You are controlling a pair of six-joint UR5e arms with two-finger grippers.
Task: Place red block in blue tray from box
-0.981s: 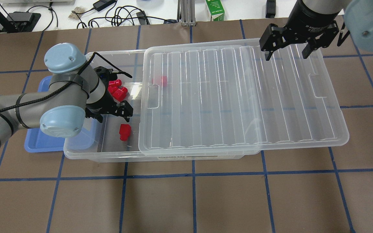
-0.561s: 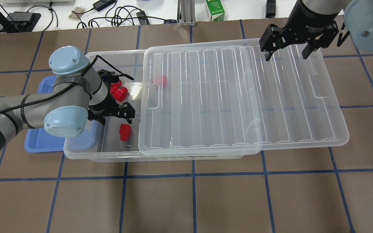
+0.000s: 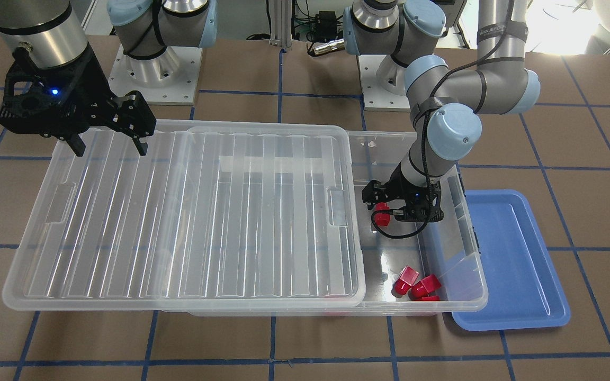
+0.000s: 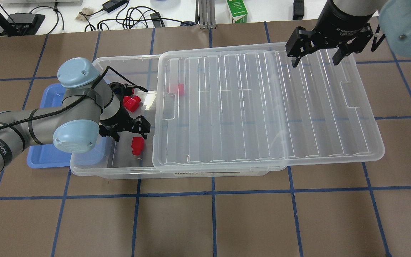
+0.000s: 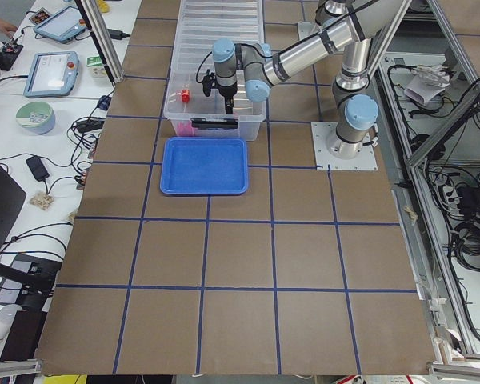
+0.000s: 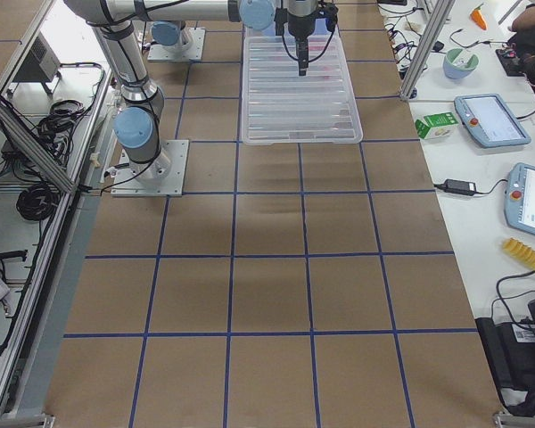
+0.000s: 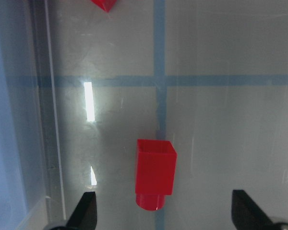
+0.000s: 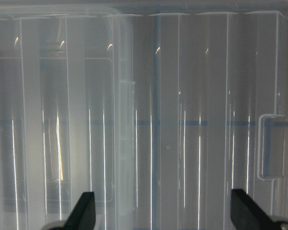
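One red block (image 4: 137, 145) (image 7: 155, 175) lies alone on the floor of the clear box (image 4: 102, 170) at its uncovered left end. My left gripper (image 4: 130, 132) (image 7: 165, 213) is open and hangs inside the box just above this block, with a finger on either side of it and not touching it. It also shows in the front view (image 3: 389, 209). The blue tray (image 4: 48, 159) (image 3: 511, 264) lies against the box's left end and holds nothing I can see. My right gripper (image 4: 315, 59) (image 3: 109, 145) is open over the lid's far right corner.
The ribbed clear lid (image 4: 262, 107) is slid to the right and overhangs the box. More red blocks (image 4: 131, 102) lie near the box's far left, and one red block (image 4: 177, 89) shows under the lid. Cables and a green carton (image 4: 237, 10) sit beyond the table.
My left arm has come down a little, bringing its open gripper closer to the lone block. The right arm has not moved.
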